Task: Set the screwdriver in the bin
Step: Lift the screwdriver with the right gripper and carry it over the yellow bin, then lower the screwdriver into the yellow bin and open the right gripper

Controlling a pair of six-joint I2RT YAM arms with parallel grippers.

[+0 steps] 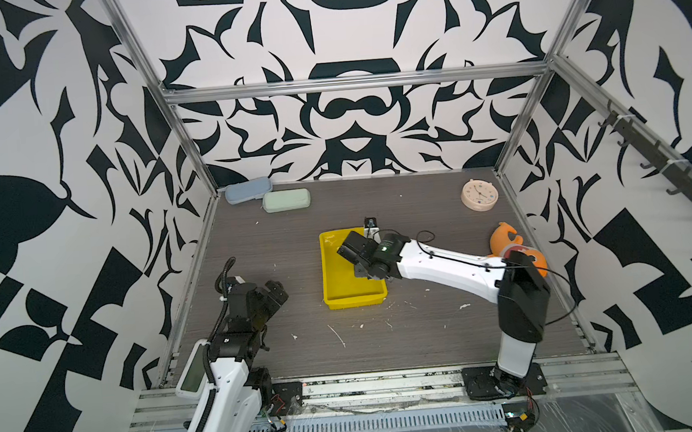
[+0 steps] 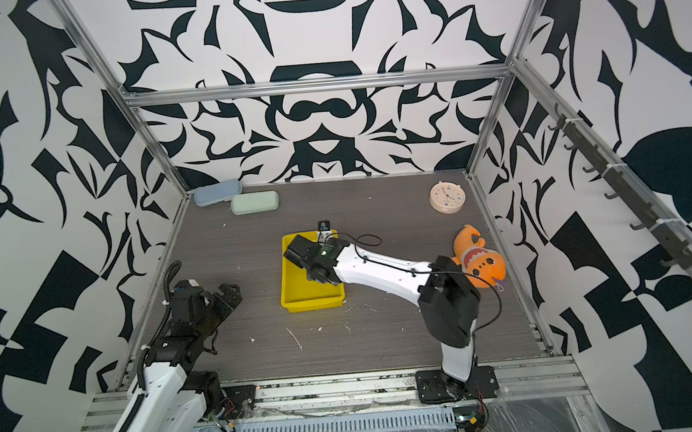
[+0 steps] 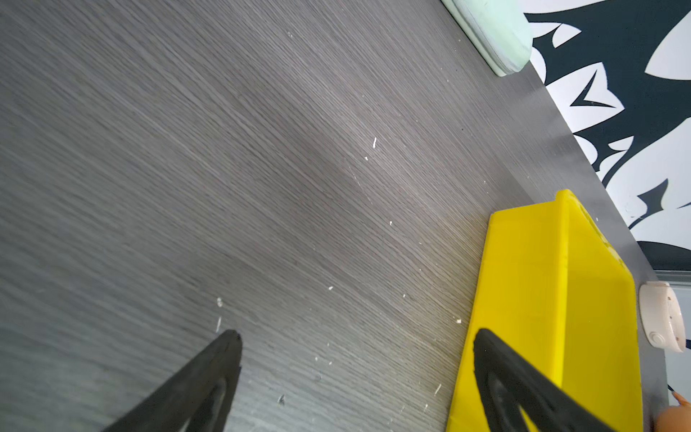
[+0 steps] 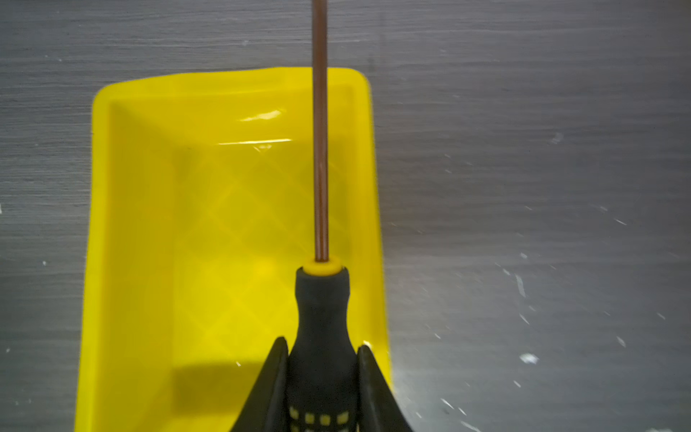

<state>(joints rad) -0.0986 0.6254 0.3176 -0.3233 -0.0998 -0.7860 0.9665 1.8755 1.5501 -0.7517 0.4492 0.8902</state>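
Left arm low at the lower left of both top views. Left fingers stand apart with nothing between them, over bare grey counter flecked with white crumbs.

Mid-frame: the bin, bright yellow, sits lengthwise near to far at the centre of the counter. Right arm reaches in from the lower right, and its wrist covers the bin's right half. Right fingers are clamped on the black handle of the screwdriver. The tool is held over the bin's interior, close along one long wall. Its thin shaft crosses a short end rim and runs out of shot. In the top views the screwdriver is hidden under the wrist. Cannot tell whether it touches the bin.

Right edge, mid-depth: orange plush toy, partly behind the right arm.

Far right: round cream clock.

Far left corner: green case just beside blue case, by the back wall.
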